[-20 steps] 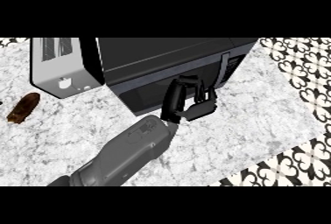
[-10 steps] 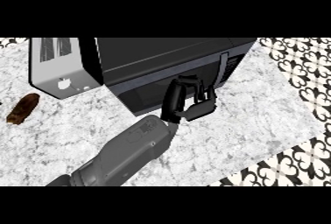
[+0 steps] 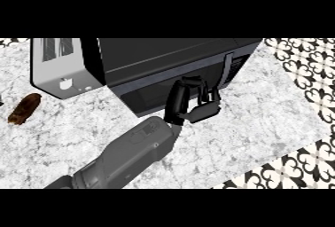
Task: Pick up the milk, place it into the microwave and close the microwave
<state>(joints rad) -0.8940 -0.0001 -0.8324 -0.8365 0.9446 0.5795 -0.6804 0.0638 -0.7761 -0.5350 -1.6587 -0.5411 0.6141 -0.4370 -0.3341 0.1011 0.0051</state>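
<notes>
One microwave (image 3: 163, 57) stands at upper centre with its door (image 3: 147, 95) shut and the milk not visible. One silver toaster (image 3: 59, 66) touches its left side, and one brown oblong item (image 3: 24, 108) lies apart near the left edge. One left hand (image 3: 196, 108), on a forearm rising from the lower left, sits against the door front with fingers curled, and nothing is seen in them. The marble counter (image 3: 262, 115) lies bare right of and below the microwave, and its edge runs diagonally across the lower right against patterned floor (image 3: 294, 164).
</notes>
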